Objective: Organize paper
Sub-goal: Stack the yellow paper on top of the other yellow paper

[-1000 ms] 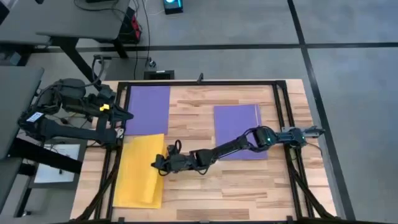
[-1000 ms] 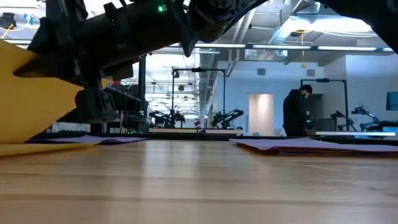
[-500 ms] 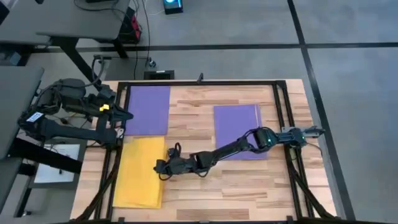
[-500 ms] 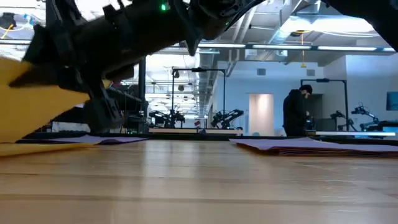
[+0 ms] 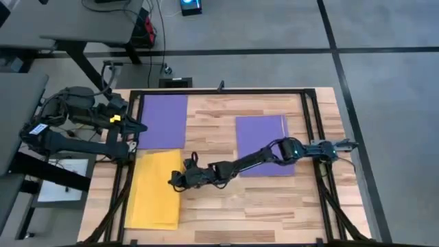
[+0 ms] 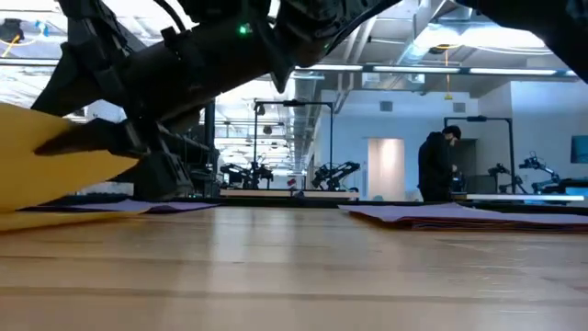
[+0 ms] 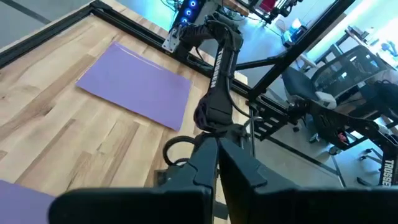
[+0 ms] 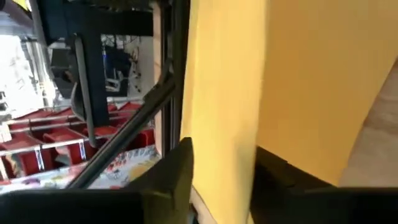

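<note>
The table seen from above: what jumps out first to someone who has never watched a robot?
The right arm stretches across the table, its right gripper open around the raised right edge of a yellow sheet at the front left. Two purple sheets lie flat: one at the back left, one to the right of the middle. The left gripper waits at the left edge.

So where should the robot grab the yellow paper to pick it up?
Best by its long edge nearest the table's middle, coming from the middle of the table. The yellow paper is too thin and flat to pinch from above, but that edge is raised, and the right gripper is open around it there. The left gripper waits at the table's left side.
</note>
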